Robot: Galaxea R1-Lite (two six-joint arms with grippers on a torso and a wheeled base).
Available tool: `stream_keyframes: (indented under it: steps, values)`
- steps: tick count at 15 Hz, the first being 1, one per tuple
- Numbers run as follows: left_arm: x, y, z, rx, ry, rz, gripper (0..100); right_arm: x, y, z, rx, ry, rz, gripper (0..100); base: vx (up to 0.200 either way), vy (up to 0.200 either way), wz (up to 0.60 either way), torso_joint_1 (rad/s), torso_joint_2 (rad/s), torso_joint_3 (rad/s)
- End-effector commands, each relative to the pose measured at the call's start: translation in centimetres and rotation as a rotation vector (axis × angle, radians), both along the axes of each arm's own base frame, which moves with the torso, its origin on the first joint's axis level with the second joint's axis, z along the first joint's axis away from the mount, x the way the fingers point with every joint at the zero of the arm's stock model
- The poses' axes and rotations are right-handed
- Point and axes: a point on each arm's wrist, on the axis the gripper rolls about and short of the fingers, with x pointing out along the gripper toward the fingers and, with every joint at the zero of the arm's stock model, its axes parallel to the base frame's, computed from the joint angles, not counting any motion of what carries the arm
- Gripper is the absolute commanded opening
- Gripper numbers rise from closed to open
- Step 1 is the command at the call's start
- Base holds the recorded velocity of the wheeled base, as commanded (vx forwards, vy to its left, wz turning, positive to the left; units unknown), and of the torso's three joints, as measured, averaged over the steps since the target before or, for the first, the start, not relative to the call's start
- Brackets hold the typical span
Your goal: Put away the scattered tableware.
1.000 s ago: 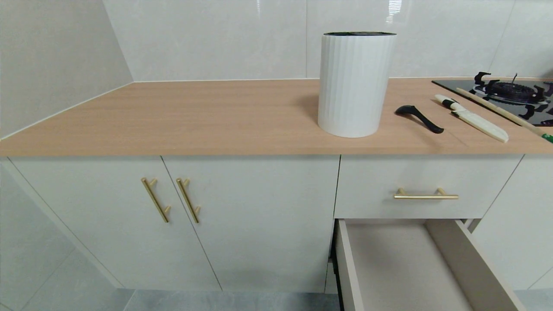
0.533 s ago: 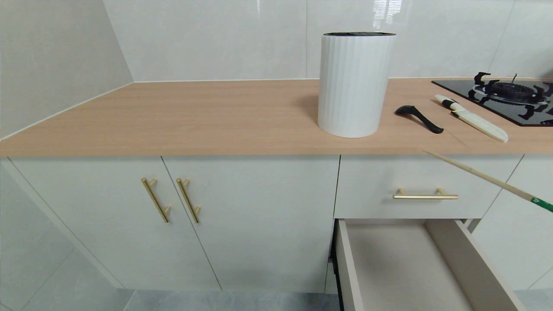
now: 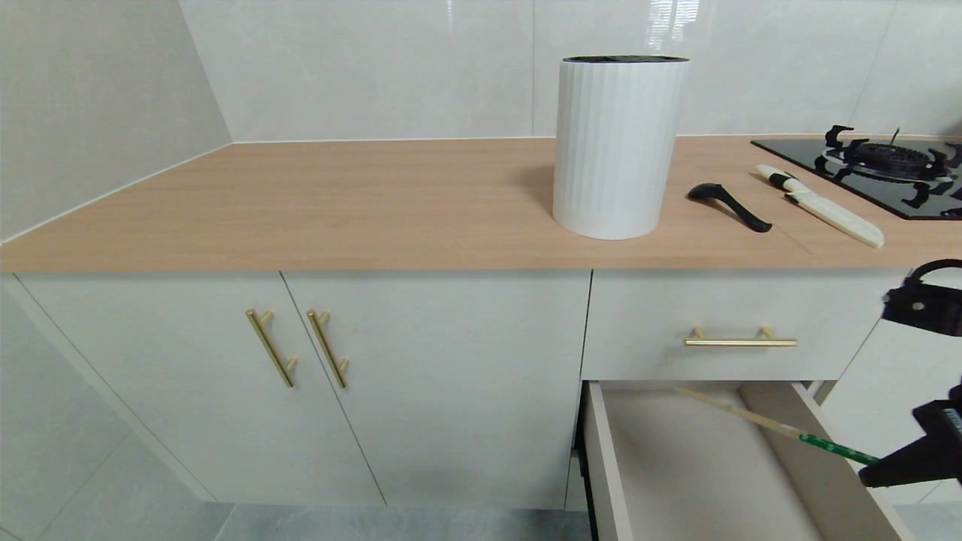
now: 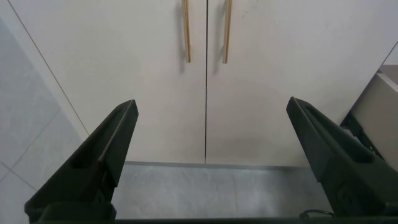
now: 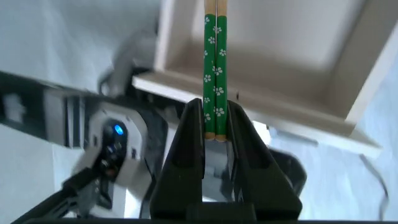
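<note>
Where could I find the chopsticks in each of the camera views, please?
Head view: the chopsticks slant over the open drawer at lower right, green ends in the right claw.
Right wrist view: centre of the picture, sticking out of the right claw toward the open drawer.
Left wrist view: it faces the cupboard doors instead.
Shared landmark: the open drawer.

Wooden surface (image 3: 338, 203): white ribbed canister (image 3: 618, 150) upright right of centre, near the front edge. Toward the right end lie a black utensil (image 3: 729, 205) and a white knife (image 3: 823, 207), apart; gas hob (image 3: 879, 169) behind.
</note>
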Motion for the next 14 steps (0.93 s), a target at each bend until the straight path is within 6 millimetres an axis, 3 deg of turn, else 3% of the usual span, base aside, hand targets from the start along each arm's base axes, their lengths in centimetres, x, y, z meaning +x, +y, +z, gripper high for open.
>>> stream_keyframes:
  steps: [1,8,9,11,14]
  values:
    - [0.0,0.0,0.0,-0.001,0.001,0.001,100,3.3,1.6,-3.7,-0.049,0.133,0.008,0,0.000,0.000,0.00,0.000,0.00,0.000]
    - [0.0,0.0,0.0,-0.001,0.001,0.001,100,8.0,3.3,-9.8,-0.075,0.155,-0.088,0,0.000,0.000,0.00,0.000,0.00,0.000]
    - [0.0,0.0,0.0,-0.001,0.001,0.001,100,8.0,3.3,-9.8,-0.075,0.155,-0.088,0,0.000,0.000,0.00,0.000,0.00,0.000]
    - [0.0,0.0,0.0,-0.001,0.001,0.001,100,10.3,4.1,-12.5,-0.090,0.157,-0.157,0,0.000,0.000,0.00,0.000,0.00,0.000]
    - [0.0,0.0,0.0,-0.001,0.001,0.001,100,11.3,4.4,-15.2,-0.108,0.099,-0.185,0,0.000,0.000,0.00,0.000,0.00,0.000]
